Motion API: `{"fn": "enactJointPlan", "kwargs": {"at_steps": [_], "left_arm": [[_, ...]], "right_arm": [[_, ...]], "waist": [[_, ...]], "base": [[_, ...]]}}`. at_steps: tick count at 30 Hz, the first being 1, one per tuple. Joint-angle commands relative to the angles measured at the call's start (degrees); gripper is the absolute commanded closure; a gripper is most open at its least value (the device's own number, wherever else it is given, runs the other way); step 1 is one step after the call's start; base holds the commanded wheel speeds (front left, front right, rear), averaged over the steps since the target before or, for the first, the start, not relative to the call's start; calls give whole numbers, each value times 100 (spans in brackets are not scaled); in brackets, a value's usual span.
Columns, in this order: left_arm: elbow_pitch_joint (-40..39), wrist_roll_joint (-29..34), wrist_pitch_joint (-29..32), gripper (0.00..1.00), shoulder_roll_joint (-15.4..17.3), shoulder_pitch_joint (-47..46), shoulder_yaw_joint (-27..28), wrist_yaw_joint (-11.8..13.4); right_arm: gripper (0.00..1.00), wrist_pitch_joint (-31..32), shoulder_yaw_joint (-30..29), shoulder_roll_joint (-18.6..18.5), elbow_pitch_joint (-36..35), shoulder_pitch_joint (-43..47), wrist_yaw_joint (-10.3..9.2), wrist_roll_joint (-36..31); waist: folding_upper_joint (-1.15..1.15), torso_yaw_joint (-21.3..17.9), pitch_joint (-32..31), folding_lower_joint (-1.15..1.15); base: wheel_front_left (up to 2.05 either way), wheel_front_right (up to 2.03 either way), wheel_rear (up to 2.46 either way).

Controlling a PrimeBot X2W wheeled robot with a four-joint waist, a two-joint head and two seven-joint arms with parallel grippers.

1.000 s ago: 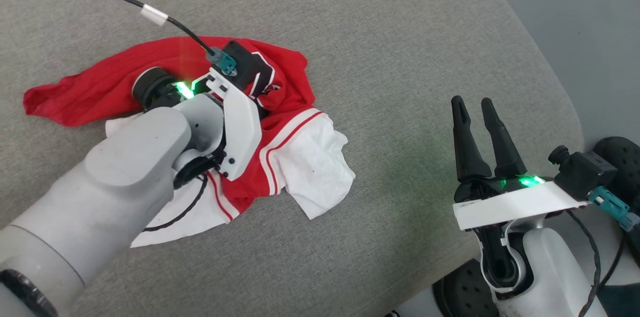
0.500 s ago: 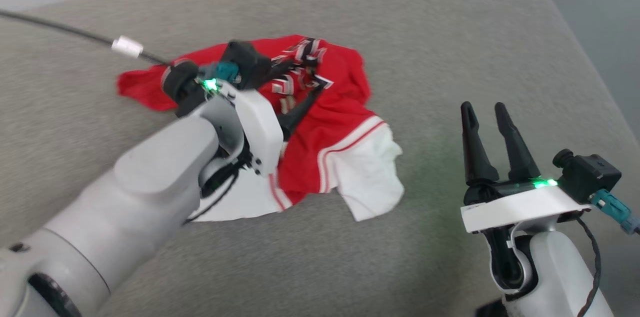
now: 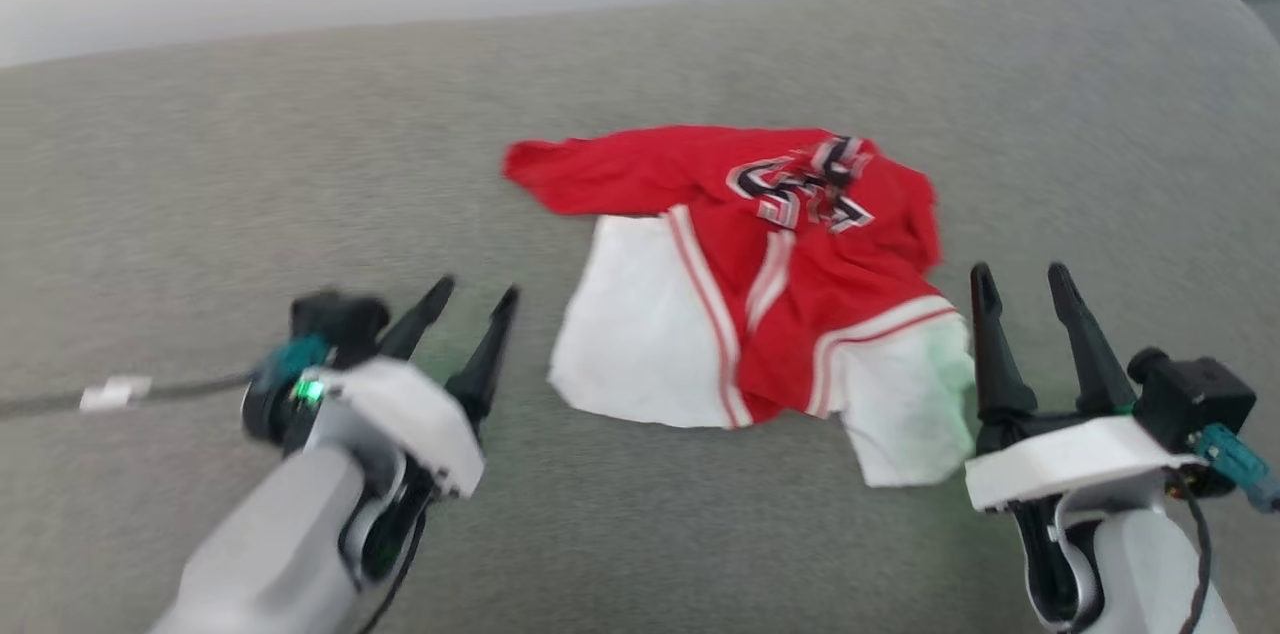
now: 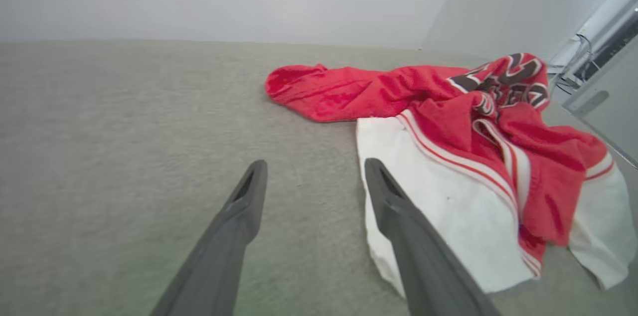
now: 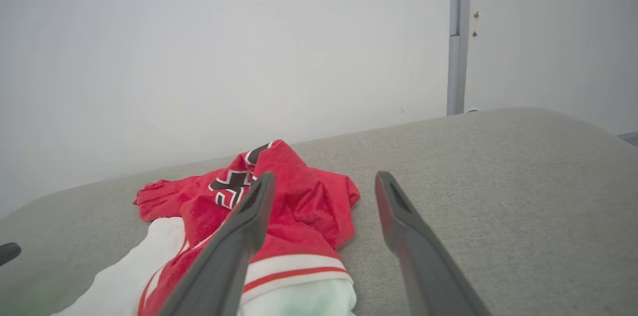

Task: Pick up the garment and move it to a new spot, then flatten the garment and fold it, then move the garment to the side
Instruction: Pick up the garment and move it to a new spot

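Now the garment (image 3: 760, 284) lies crumpled on the grey cushion (image 3: 250, 174), and neither gripper holds it. The left gripper (image 3: 478, 287) has its two fingers spread wide with nothing between them. The garment is ahead of these fingers and to their right, apart from them in the head view. In the left wrist view the white sleeve (image 4: 448, 216) is just beside the right finger (image 4: 398, 221) of this gripper. The finger covers a part of the sleeve's edge, so one cannot tell if they touch; the gap between the fingers shows bare cushion. The right gripper (image 3: 1018, 270) has its fingers wide and empty too. The garment is ahead of them and to their left, and the other white sleeve (image 3: 910, 404) is just beside its left finger. In the right wrist view this left finger (image 5: 239, 236) stands in front of the red cloth, while the gap between the fingers shows the edge of the red part and bare cushion. The garment is thus between the two grippers, its red body farther from the fingertips and both sleeves nearer to them. The black lettering (image 3: 800, 189) with white outline sits on a raised fold at the far side, too creased to read. Red-white trim (image 3: 703, 294) runs where the sleeves meet the red. A pale wall (image 5: 199, 57) stands behind the cushion.
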Motion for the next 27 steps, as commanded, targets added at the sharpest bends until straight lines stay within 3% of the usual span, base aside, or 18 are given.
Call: {"fn": "enactJointPlan", "kwargs": {"at_steps": [1,9,15,21,27], "left_arm": [[-130,210,-28,0,-58,290,345,27],[-778,1665,-29,0,-288,1994,2497,175],[-1556,2673,-29,0,-613,2839,3801,26],[-2333,3463,-29,0,-954,3412,4651,-195],[-2602,3847,-29,0,-1213,3653,4974,-316]], "right_arm": [[0,-28,-47,-7,12,102,-2,-102],[0,-28,-281,-69,-20,447,-2,-265],[0,-28,-383,-184,-93,710,-2,-183],[0,-28,-553,-247,-313,916,-2,-134],[0,-28,-636,-231,-448,991,-2,-152]], "waist": [[0,492,-309,0],[0,971,-548,0],[0,1108,-713,0],[0,1097,-793,0],[0,1041,-750,0]], "base": [[0,0,0],[0,0,0],[0,0,0],[0,0,0],[0,0,0]]}}
